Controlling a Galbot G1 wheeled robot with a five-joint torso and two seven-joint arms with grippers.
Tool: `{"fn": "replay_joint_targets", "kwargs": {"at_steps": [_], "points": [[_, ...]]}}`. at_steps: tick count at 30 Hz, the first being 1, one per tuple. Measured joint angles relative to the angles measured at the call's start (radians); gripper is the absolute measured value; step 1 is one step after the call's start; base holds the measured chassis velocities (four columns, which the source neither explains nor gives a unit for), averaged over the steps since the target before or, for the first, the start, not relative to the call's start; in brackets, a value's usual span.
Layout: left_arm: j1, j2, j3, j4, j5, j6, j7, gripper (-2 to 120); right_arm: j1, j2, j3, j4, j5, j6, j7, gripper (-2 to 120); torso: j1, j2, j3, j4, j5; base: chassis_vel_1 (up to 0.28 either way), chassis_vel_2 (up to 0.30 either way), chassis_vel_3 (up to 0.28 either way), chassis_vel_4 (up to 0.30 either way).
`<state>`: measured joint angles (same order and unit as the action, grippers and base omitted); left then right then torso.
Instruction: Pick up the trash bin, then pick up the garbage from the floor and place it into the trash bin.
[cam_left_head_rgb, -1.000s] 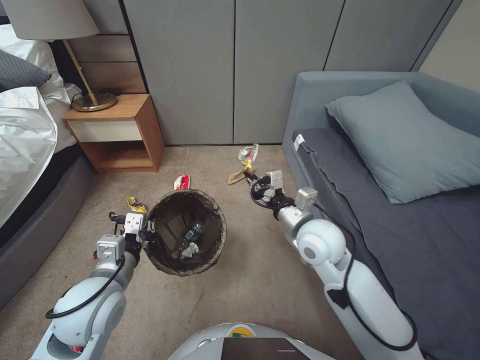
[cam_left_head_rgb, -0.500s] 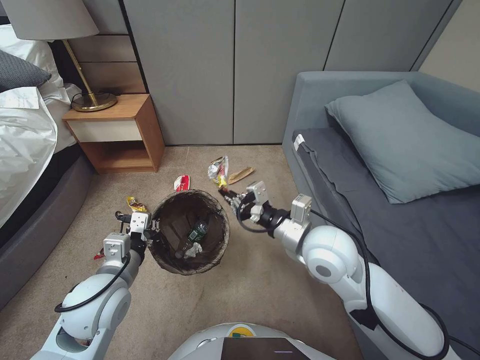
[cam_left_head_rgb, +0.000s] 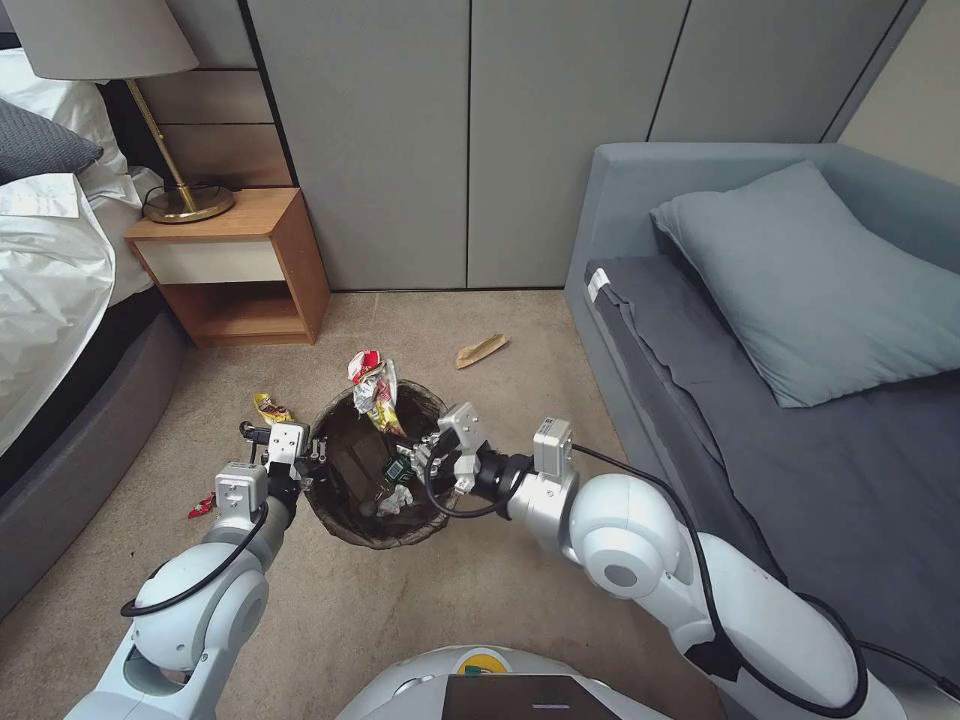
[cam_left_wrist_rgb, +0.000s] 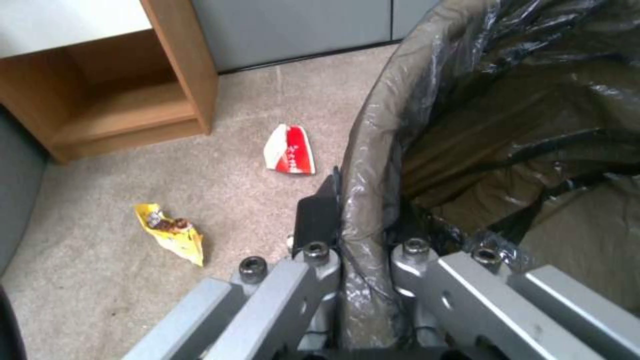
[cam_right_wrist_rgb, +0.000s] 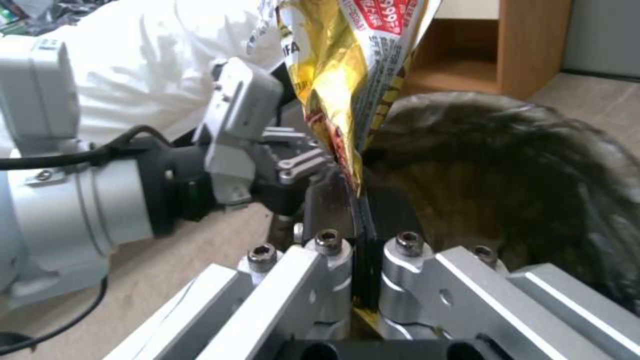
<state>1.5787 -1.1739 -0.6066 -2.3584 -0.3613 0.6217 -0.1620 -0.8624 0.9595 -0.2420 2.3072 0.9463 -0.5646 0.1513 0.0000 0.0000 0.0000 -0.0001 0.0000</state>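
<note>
On the tan carpet, everything is placed here against the round trash bin (cam_left_head_rgb: 378, 470), a small bucket lined with a dark brown-black plastic bag folded over its rim; its white wall is hidden under the bag. Farthest from the bin on its bed side lies a small red scrap (cam_left_head_rgb: 200, 507), too small to identify. Nearer, a crumpled yellow snack wrapper (cam_left_head_rgb: 271, 408) lies on the carpet just off the bin's rim. The left gripper (cam_left_head_rgb: 312, 462) is clamped on the bin's bed-side rim; in the left wrist view its fingers (cam_left_wrist_rgb: 317, 220) pinch the bag-covered edge, one outside and the other hidden inside the liner. Beyond the bin's far rim lies a red-and-white carton (cam_left_wrist_rgb: 289, 150), in the head view partly hidden behind the held wrapper. Inside the bin lie a clear bottle with a green label (cam_left_head_rgb: 392, 474) and a crumpled white tissue (cam_left_head_rgb: 396, 499), the bottle partly screened by the right arm. The right gripper (cam_left_head_rgb: 418, 459) reaches over the bin's sofa-side rim, its jaws closed flat on the lower edge of a shiny gold-and-red snack wrapper (cam_left_head_rgb: 378, 392), which stands up over the bin's opening, its top cut off in the right wrist view. Past the bin toward the grey sofa, a tan paper scrap (cam_left_head_rgb: 481, 350) lies well apart on the carpet.
</note>
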Motion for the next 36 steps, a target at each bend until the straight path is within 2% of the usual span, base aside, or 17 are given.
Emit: {"fn": "replay_joint_targets", "kwargs": {"at_steps": [7,9,10,14,17,18,20,21,24,25,27,28,31,36], "points": [[-0.003,-0.009,0.007,-0.001,-0.029,0.01,-0.005,3,0.03,0.03,-0.025,-0.015,0.004,-0.021,0.037,0,0.0,0.0,0.0,0.0001,0.0,0.0,0.0,0.0,0.0],[-0.005,-0.011,0.008,-0.001,-0.029,0.011,-0.005,3,0.033,0.035,-0.032,-0.019,0.006,-0.025,0.053,10,0.0,0.0,0.0,0.0002,0.0,0.0,0.0,0.0,0.0],[-0.006,-0.015,0.009,-0.001,-0.03,0.011,-0.005,3,0.032,0.039,-0.041,-0.026,0.006,-0.027,0.071,18,0.0,0.0,0.0,0.0001,0.0,0.0,0.0,0.0,0.0],[-0.005,-0.017,0.009,-0.002,-0.029,0.012,-0.004,3,0.026,0.043,-0.048,-0.031,0.005,-0.027,0.087,26,0.0,0.0,0.0,0.0,0.0,0.0,0.0,0.0,0.0],[-0.001,-0.012,0.006,-0.007,-0.028,0.012,-0.004,3,0.02,0.044,-0.053,-0.037,-0.021,-0.027,0.087,41,0.0,0.0,0.0,0.0001,0.0,0.0,0.0,0.0,0.0],[-0.001,-0.012,0.006,-0.007,-0.028,0.012,-0.004,3,0.02,0.044,-0.053,-0.037,-0.021,-0.027,0.087,41,0.0,0.0,0.0,0.0001,0.0,0.0,0.0,0.0,0.0],[-0.001,-0.006,0.005,-0.009,-0.029,0.012,-0.003,3,0.017,0.049,-0.053,-0.039,-0.025,-0.027,0.086,52,0.0,0.0,0.0,0.0001,0.0,0.0,0.0,0.0,0.0],[-0.001,-0.006,0.005,-0.009,-0.029,0.012,-0.003,3,0.017,0.049,-0.053,-0.039,-0.025,-0.027,0.086,52,0.0,0.0,0.0,0.0001,0.0,0.0,0.0,0.0,0.0],[-0.002,0.001,0.0,-0.013,-0.032,0.013,-0.003,3,0.006,0.056,-0.053,-0.045,-0.039,-0.026,0.083,68,0.0,0.0,0.0,0.0001,0.0,0.0,0.0,0.0,0.0],[-0.002,0.001,0.0,-0.013,-0.032,0.013,-0.003,3,0.006,0.056,-0.053,-0.045,-0.039,-0.026,0.083,68,0.0,0.0,0.0,0.0001,0.0,0.0,0.0,0.0,0.0],[0.001,0.001,-0.001,-0.015,-0.032,0.013,-0.003,3,0.0,0.059,-0.053,-0.047,-0.048,-0.026,0.081,78,0.0,0.0,0.0,0.0,0.0,0.0,0.0,0.0,0.0],[0.001,0.001,-0.001,-0.015,-0.032,0.013,-0.003,3,0.0,0.059,-0.053,-0.047,-0.048,-0.026,0.081,78,0.0,0.0,0.0,0.0,0.0,0.0,0.0,0.0,0.0],[0.004,0.001,-0.001,-0.016,-0.032,0.013,-0.002,3,-0.005,0.06,-0.049,-0.047,-0.062,-0.023,0.079,92,0.0,0.0,0.0,0.0001,0.0,0.0,0.0,0.0,0.0],[0.004,0.004,-0.001,-0.017,-0.033,0.013,-0.002,3,-0.008,0.061,-0.039,-0.05,-0.085,-0.018,0.073,100,0.0,0.0,0.0,0.0001,0.0,0.0,0.0,0.0,0.0]]}}
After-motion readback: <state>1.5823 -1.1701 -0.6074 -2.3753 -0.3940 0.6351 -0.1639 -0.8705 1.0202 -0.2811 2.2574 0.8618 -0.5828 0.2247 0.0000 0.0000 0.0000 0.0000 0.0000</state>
